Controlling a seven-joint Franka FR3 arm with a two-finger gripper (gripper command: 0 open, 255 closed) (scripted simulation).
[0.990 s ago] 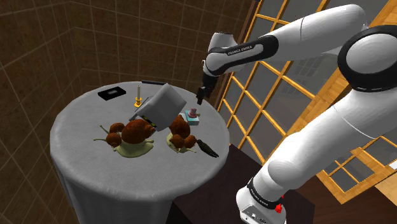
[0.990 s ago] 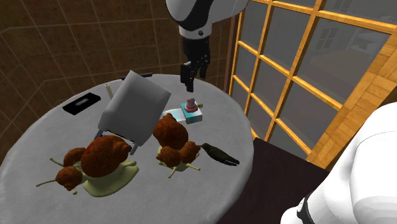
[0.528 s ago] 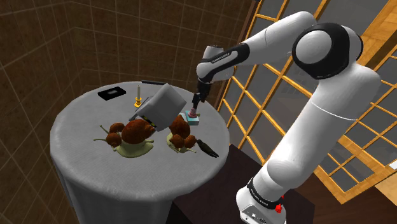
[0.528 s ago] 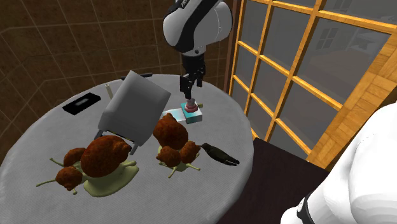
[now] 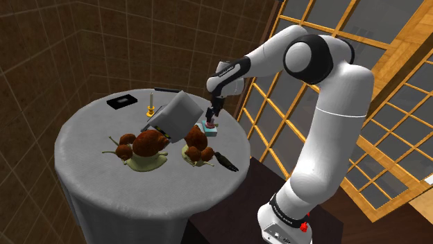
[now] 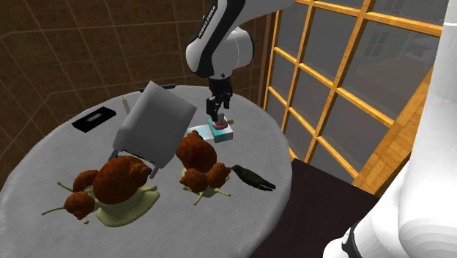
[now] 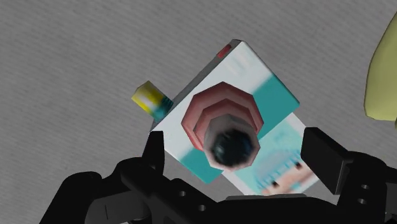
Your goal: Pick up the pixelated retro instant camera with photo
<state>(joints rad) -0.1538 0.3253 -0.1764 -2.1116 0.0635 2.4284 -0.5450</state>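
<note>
Over the last second the gripper (image 5: pixel 210 118) has dropped to the camera (image 5: pixel 209 128), which lies on the desk (image 5: pixel 83 142) just right of centre in the shoulder view, and its open fingers (image 7: pixel 154 153) now flank the lens, so closing looks next.

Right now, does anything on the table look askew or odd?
Yes. The grey box stands tilted, one corner up, by the big snail, not flat on the table. Nothing looks spilled or broken.
</note>
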